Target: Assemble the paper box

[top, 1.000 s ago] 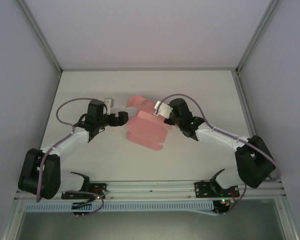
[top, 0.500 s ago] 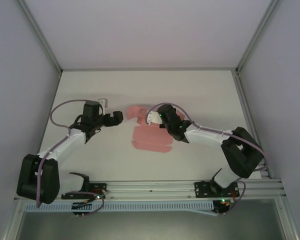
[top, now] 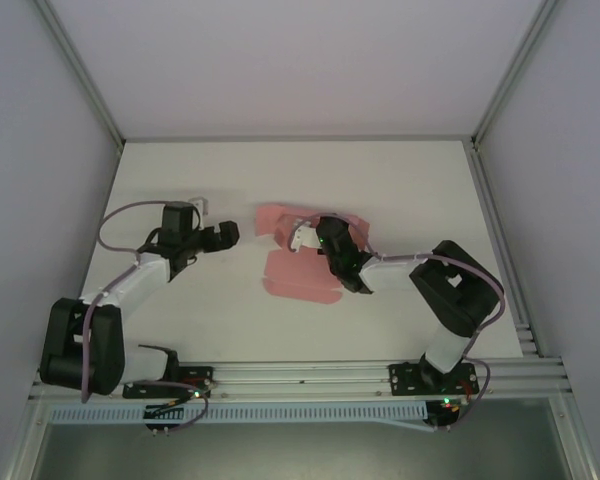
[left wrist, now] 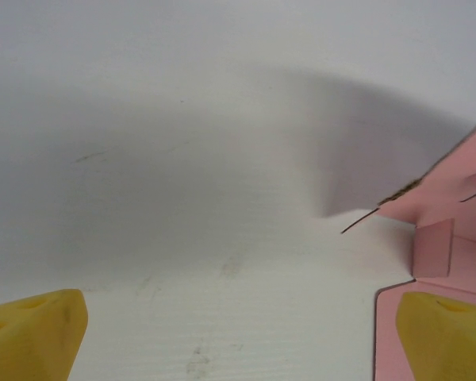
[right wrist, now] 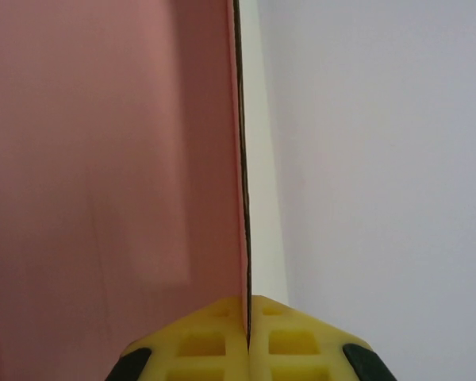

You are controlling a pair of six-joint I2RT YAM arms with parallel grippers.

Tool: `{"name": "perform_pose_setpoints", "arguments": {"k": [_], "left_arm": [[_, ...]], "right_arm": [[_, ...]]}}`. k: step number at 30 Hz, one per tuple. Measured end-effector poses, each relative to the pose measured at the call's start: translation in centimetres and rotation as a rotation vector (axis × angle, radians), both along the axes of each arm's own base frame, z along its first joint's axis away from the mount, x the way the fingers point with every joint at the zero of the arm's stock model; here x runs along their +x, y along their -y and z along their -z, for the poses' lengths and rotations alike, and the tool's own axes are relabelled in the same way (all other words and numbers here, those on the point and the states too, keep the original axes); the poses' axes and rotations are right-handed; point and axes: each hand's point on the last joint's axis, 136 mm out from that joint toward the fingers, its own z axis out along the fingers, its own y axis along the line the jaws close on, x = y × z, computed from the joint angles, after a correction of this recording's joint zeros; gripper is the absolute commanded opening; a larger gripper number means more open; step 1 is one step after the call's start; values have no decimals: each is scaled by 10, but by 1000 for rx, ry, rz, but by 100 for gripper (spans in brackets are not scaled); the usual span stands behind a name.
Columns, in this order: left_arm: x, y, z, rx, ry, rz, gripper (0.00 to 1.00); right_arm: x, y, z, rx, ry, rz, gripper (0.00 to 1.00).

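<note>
Top view: the paper box [top: 298, 276], thin pale pink card with flat creased panels and cut flaps, lies mid-surface. The right pincer [top: 306, 236] sits over its 12 o'clock part. The left pincer [top: 228, 233] is at the box's 9 o'clock, apart from it. The surface [top: 400, 190] is matte white, enclosed by pale grey panels [top: 280, 60] on metal posts [top: 80, 70].

Left wrist view: smooth yellow fingertips [left wrist: 33, 332] are spread wide, with pink flaps at 3 o'clock. The white surface shows faint ribs and scuffs.

Right wrist view: pocketed yellow pads [right wrist: 198, 341] are pressed together, pinching the card's thin edge.
</note>
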Motion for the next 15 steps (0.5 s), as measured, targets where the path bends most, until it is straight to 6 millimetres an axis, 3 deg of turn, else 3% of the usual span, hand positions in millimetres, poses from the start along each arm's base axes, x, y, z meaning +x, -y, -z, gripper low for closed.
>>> {"name": "perform_pose_setpoints", "arguments": {"k": [4,8,15], "left_arm": [[18,-5,6,-45,-28,-42,100],[41,5,13,-100,-41,-38,100],[64,23,26,-180,-46,7,100]], "right_arm": [[-1,-2,-12,29,18,-10,0],[-3,-4,-26,70,32,-25,0],[-4,-5,-23,83,18,-31,0]]}}
